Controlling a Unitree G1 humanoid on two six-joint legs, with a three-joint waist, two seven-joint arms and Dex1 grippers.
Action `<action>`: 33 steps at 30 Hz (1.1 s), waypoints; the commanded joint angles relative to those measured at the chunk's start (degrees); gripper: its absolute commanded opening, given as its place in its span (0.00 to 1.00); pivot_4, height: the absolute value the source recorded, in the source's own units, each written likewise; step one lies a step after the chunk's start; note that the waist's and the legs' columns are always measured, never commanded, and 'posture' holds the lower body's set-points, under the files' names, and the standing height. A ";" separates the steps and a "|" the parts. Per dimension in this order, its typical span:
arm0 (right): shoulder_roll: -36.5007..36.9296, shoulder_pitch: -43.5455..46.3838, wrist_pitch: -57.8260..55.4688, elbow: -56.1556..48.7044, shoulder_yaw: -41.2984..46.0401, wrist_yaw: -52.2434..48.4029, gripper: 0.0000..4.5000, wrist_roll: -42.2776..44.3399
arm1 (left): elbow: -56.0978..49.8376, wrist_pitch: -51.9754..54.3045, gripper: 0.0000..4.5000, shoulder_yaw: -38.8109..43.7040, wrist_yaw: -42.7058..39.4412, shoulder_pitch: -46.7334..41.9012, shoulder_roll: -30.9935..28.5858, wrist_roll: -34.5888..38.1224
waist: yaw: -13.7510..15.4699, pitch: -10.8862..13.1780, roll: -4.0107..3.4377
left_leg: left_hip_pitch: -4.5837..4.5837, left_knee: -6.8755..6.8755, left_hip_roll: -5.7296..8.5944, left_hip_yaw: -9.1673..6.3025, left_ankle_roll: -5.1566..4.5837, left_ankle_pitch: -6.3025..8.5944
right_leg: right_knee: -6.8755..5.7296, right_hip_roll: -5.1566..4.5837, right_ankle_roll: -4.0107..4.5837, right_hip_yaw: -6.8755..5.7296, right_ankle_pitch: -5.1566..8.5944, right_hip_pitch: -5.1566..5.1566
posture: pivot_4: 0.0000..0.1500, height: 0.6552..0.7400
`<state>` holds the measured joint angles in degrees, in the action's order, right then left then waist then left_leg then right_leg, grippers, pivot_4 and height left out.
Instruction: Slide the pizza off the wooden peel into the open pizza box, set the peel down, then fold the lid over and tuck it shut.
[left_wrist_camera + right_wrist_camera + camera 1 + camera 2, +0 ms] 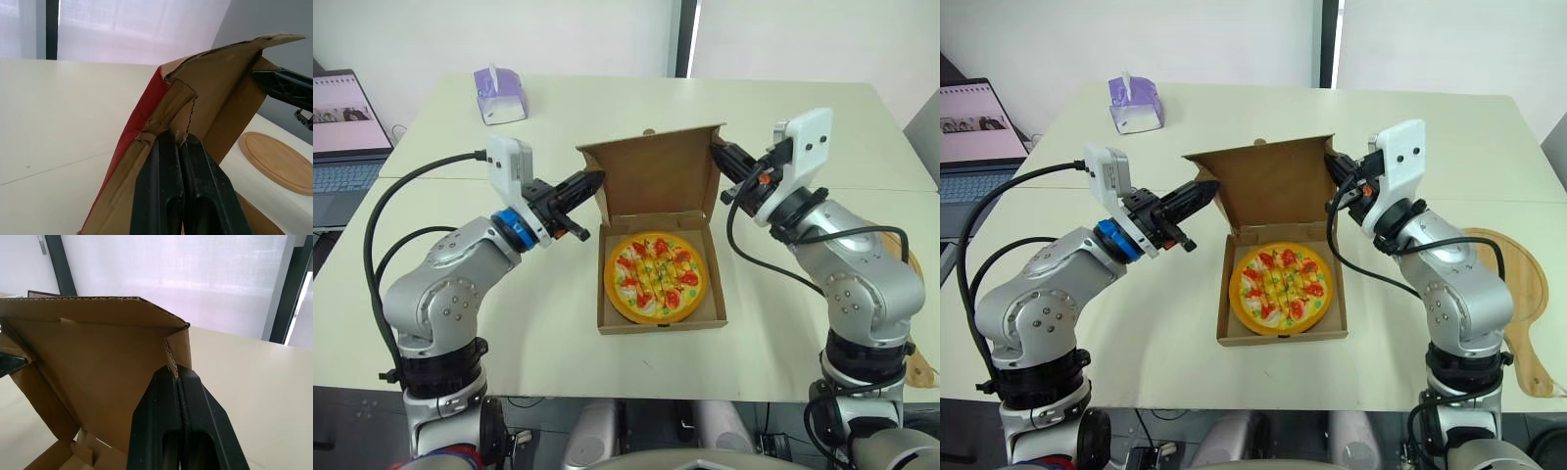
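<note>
Both jaws read closed to me: the left gripper (590,182) pinches the left edge of the lid (656,181), and the right gripper (719,150) pinches its right edge. The lid stands upright. The pizza (657,275) lies in the pizza box (661,324) — the peel (1518,294) rests on the table (558,108), on the robot's right.

The upright brown cardboard lid (654,181) walls off the middle of the cream worktop (558,333). Both its side edges are occupied: the left gripper (595,178) pinches the left edge between its black fingers (161,196), and the right gripper (717,149) pinches the right edge. From the front edge, the way is free above the round red-and-yellow pizza (657,276) in the open brown box tray (661,324). A purple tissue box (498,94) stands near the far left corner. The round wooden peel (1528,323) lies along the right edge. Behind the lid, the far half lies open.
</note>
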<state>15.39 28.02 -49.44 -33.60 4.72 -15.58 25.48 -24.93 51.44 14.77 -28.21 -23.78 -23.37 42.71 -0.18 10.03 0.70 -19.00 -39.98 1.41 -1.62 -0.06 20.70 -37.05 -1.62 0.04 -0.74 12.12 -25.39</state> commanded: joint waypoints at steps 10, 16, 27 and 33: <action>-1.75 -3.84 0.60 -7.27 -4.67 1.56 0.00 1.52 | -5.68 -2.71 0.01 -1.15 -0.23 4.26 -0.79 2.26 | -0.15 -0.02 -0.01 | 0.07 0.01 -0.01 0.01 0.00 0.00 | 0.00 0.04 0.00 0.03 0.00 0.06 | 1.00 1.00; -3.72 -8.64 0.89 -9.71 -6.00 3.03 0.00 1.89 | -9.29 -5.18 0.01 -1.54 -1.51 9.29 -2.29 1.36 | -0.33 -0.04 -0.02 | 0.08 0.02 -0.03 0.01 -0.01 0.00 | 0.02 0.06 0.00 0.04 0.01 0.06 | 1.00 1.00; -4.62 -15.77 2.32 -11.80 -6.24 3.38 0.00 2.09 | -13.15 -9.31 0.01 -3.46 -0.46 15.10 -2.80 -0.07 | -0.69 -0.06 -0.01 | 0.16 0.03 -0.11 0.03 0.00 0.00 | 0.03 0.20 0.01 0.13 0.02 0.10 | 1.00 1.00; -3.84 -18.94 2.62 -12.52 -6.18 3.39 0.00 2.69 | -16.31 -13.23 0.01 -5.71 -1.05 20.66 -3.60 -2.81 | -1.25 -0.09 0.01 | 0.17 0.04 -0.12 0.01 -0.01 0.00 | 0.04 0.20 0.00 0.13 0.03 0.13 | 1.00 1.00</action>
<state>11.37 9.58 -45.48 -45.77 0.94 -11.25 26.29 -38.36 39.43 11.15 -28.12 -3.72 -26.57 40.04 -1.43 9.94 0.71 -18.83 -39.94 1.29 -1.60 -0.08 20.71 -37.01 -1.41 0.04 -0.61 12.14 -25.26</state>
